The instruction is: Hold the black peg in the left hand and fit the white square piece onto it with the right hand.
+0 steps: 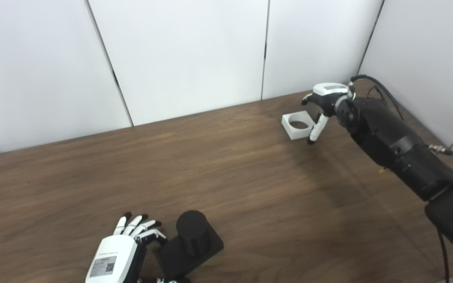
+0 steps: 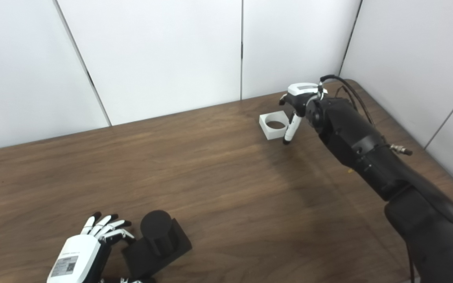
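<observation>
We see the left hand (image 1: 126, 245) holding one black peg (image 1: 191, 239) by its base at near left — the right hand (image 1: 323, 106) open over one white square piece (image 1: 298, 125), far right.

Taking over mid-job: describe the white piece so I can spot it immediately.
Look to the far right of the brown wooden table, near the corner of the white wall panels. There, beside the right robot hand, lies the white square plastic piece. It is the only white block on the table, with a round hole through it.
</observation>
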